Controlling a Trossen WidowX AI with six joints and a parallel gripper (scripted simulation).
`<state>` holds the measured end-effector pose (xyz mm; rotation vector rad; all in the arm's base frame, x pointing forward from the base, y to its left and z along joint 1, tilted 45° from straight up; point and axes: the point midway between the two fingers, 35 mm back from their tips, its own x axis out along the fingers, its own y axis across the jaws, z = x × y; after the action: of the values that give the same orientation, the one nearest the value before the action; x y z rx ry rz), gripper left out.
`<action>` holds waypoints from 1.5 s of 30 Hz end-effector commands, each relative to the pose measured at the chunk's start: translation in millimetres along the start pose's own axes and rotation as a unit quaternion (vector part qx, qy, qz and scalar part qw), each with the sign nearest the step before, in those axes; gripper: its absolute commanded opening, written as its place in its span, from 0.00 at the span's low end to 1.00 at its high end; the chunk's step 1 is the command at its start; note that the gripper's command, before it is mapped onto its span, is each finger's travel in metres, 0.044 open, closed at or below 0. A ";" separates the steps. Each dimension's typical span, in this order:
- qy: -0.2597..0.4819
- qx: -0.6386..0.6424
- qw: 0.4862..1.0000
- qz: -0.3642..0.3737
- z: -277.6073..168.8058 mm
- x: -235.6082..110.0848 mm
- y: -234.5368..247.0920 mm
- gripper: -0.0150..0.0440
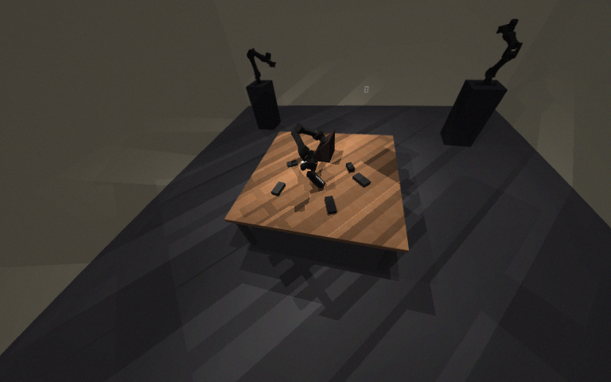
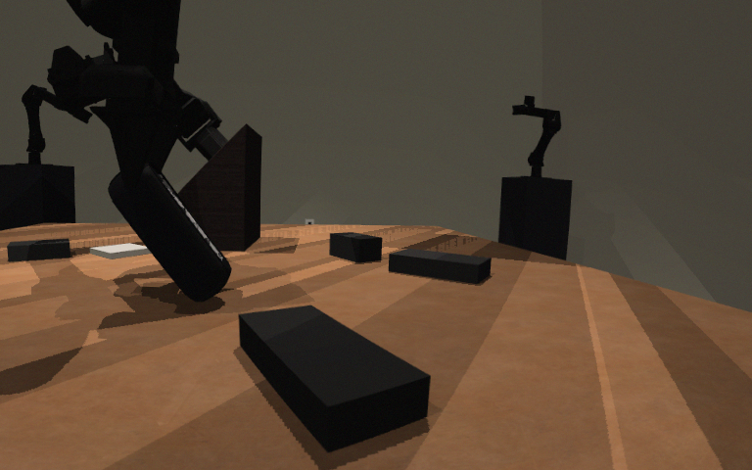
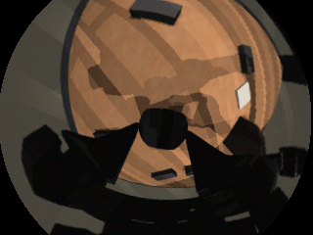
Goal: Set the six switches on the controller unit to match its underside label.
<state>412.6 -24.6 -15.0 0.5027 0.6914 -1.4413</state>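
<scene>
The dark controller unit (image 1: 315,179) (image 2: 168,235) (image 3: 163,134) hangs steeply tilted between my fingers, its lower end just above the bench (image 1: 288,212) (image 2: 527,343). A row of pale marks shows edge-on along its upper right side in the exterior view and as a pale strip in the top view; squares or switch positions cannot be read. My gripper (image 2: 143,172) (image 3: 162,129) is shut on the unit, one finger at each side in the wrist view. The wrist view shows only a dark, unmarked part of the unit.
A dark block (image 1: 330,204) (image 2: 332,359) lies nearest the exterior camera. Two more, a long block (image 1: 361,179) (image 2: 438,265) and a small block (image 1: 350,167) (image 2: 354,247), lie right. Others lie left. A white plate (image 2: 118,251) (image 3: 243,95) and a brown wedge (image 1: 327,148) (image 2: 238,194) stand behind.
</scene>
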 end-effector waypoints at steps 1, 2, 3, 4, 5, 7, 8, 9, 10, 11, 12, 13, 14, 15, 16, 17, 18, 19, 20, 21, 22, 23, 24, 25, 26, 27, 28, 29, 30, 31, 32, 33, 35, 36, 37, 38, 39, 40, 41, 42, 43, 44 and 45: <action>0.008 0.000 1.000 0.001 -7.8 -2.4 0.2 0.82; 0.008 0.000 1.000 0.001 -8.6 -2.7 0.2 0.82; 0.008 0.000 1.000 0.001 -9.3 -3.0 0.2 0.82; 0.008 0.000 1.000 0.001 -10.1 -3.3 0.2 0.82; 0.008 0.000 1.000 0.001 -10.9 -3.6 0.2 0.82; 0.008 0.000 1.000 0.001 -12.4 -4.2 0.2 0.82; 0.008 0.000 1.000 0.001 -13.2 -4.5 0.2 0.82; 0.008 0.000 1.000 0.001 -14.0 -4.7 0.2 0.82; 0.008 0.000 1.000 0.001 -14.8 -5.0 0.2 0.82; 0.008 0.000 1.000 0.001 -15.5 -5.3 0.2 0.82; 0.008 0.000 1.000 0.001 -16.3 -5.5 0.2 0.82; 0.008 0.000 1.000 0.001 -17.1 -5.8 0.2 0.82; 0.008 0.000 1.000 0.001 -17.9 -6.0 0.2 0.82; 0.008 0.000 1.000 0.001 -18.7 -6.3 0.2 0.82; 0.008 0.000 1.000 0.001 -19.5 -6.5 0.2 0.82; 0.008 0.000 1.000 0.001 -20.2 -6.7 0.2 0.82; 0.008 0.000 1.000 0.001 -21.0 -7.0 0.2 0.82; 0.008 0.000 1.000 0.001 -21.8 -7.2 0.2 0.82; 0.008 0.000 1.000 0.001 -22.6 -7.4 0.2 0.82; 0.008 0.000 1.000 0.001 -23.4 -7.6 0.2 0.82; 0.008 0.000 1.000 0.001 -24.2 -7.8 0.1 0.82; 0.008 0.000 1.000 0.001 -25.0 -8.1 0.1 0.82; 0.008 0.000 1.000 0.001 -25.8 -8.3 0.1 0.82; 0.008 0.000 1.000 0.001 -26.6 -8.5 0.1 0.82; 0.008 0.000 1.000 0.001 -27.4 -8.7 0.1 0.82; 0.008 0.000 1.000 0.001 -28.2 -8.8 0.1 0.82; 0.008 0.000 1.000 0.001 -29.0 -9.0 0.1 0.82; 0.008 0.000 1.000 0.001 -29.8 -9.2 0.1 0.82; 0.008 0.000 1.000 0.001 -30.6 -9.4 0.1 0.82; 0.008 0.000 1.000 0.001 -31.4 -9.6 0.1 0.82; 0.008 0.000 1.000 0.001 -32.2 -9.7 0.1 0.82; 0.009 0.000 1.000 0.001 -33.0 -9.9 0.1 0.82; 0.009 0.000 1.000 0.001 -34.6 -10.2 0.1 0.82; 0.009 0.000 1.000 0.001 -35.4 -10.4 0.1 0.82; 0.009 0.000 1.000 0.001 -36.3 -10.5 0.1 0.82; 0.009 0.000 1.000 0.001 -37.1 -10.6 0.1 0.82; 0.009 0.000 1.000 0.001 -37.9 -10.8 0.1 0.82; 0.009 0.000 1.000 0.001 -38.7 -10.9 0.1 0.82; 0.009 0.000 1.000 0.001 -39.5 -11.1 0.1 0.82; 0.009 0.000 1.000 0.001 -40.3 -11.2 0.1 0.82; 0.009 0.000 1.000 0.001 -41.1 -11.3 0.1 0.82; 0.009 0.000 1.000 0.001 -41.9 -11.5 0.1 0.82; 0.009 0.000 1.000 0.001 -42.8 -11.6 0.1 0.82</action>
<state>408.9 10.0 -31.8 0.5082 0.6941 -1.4324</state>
